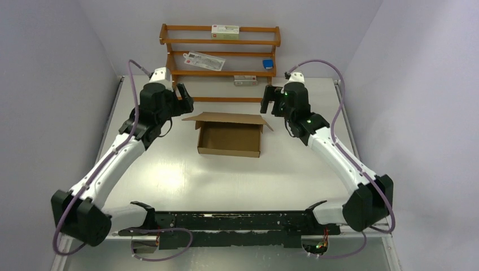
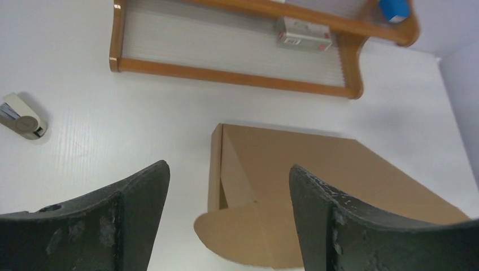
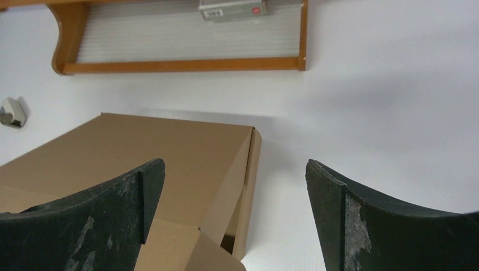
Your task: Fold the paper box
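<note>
The brown cardboard paper box (image 1: 229,138) sits mid-table as a shallow open tray, its lid panel (image 1: 226,118) raised at the far side with small side flaps out. My left gripper (image 1: 184,99) is open and empty, high off the box's far left corner; in its wrist view the box (image 2: 316,175) and a rounded flap (image 2: 248,231) lie below its fingers (image 2: 130,220). My right gripper (image 1: 270,100) is open and empty off the far right corner; its wrist view shows the box's lid (image 3: 147,152) and right wall (image 3: 248,192).
A wooden shelf rack (image 1: 220,53) with small packets stands against the back wall just beyond both grippers. A small beige object (image 2: 20,117) lies on the table left of the box. White walls close in on both sides.
</note>
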